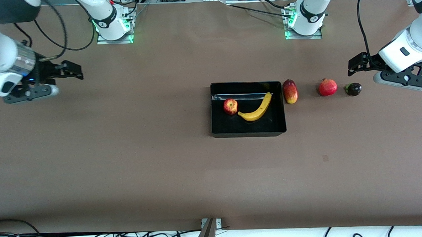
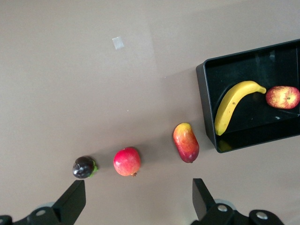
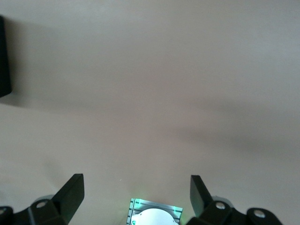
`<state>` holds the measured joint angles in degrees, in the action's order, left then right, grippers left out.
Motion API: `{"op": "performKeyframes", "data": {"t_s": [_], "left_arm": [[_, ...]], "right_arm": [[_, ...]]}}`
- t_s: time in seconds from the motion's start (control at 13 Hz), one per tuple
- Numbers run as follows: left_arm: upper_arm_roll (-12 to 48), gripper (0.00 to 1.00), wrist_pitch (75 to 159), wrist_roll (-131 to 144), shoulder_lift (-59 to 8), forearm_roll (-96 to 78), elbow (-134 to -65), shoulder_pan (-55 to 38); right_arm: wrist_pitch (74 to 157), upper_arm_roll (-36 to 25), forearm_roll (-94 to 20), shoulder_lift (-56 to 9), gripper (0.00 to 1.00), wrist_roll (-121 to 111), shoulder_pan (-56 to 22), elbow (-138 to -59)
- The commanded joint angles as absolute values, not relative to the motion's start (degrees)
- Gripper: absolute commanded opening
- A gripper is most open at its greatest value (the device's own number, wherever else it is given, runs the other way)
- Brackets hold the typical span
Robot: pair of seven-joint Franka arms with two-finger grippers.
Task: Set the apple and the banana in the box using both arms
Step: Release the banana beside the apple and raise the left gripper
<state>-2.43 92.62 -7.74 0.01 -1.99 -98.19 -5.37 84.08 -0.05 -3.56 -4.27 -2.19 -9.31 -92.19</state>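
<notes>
Apple and banana lie touching inside the box, frame centre. Left gripper and right gripper hover at the frame's side edges, fingers apart; wide counter with the box and loose fruit between. No legible writing.

White jointed arms, grey-black joint caps, black cables, black two-finger hands.

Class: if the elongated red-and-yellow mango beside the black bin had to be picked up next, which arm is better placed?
Left, probably. The left gripper hangs open at the mango's end of the table; the right gripper waits open toward the right arm's end.
</notes>
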Motion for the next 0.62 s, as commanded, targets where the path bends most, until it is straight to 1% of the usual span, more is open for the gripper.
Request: {"op": "performKeyframes", "data": {"t_s": [0.0,0.15,0.38,0.54], "left_arm": [[-1.8,1.00,90.2,-4.8,-1.1,-1.0,-95.9,-5.4],[-1.8,1.00,89.8,-4.8,-1.0,-1.1,-95.8,-5.4],[-1.8,1.00,89.7,-4.8,-1.0,-1.1,-95.6,-5.4],[-1.8,1.00,89.8,-4.9,-1.0,-1.1,-95.5,-5.4]], "right_arm": [[84.2,-0.7,-3.3,-4.7,1.00,-2.3,-9.3,-91.2],[85.9,-1.9,0.1,-4.7,1.00,-2.4,-9.1,-90.6],[86.3,-5.4,0.1,-6.2,1.00,-2.8,-8.7,-88.0],[86.6,-5.6,0.2,-7.1,1.00,-2.6,-8.5,-86.1]]}}
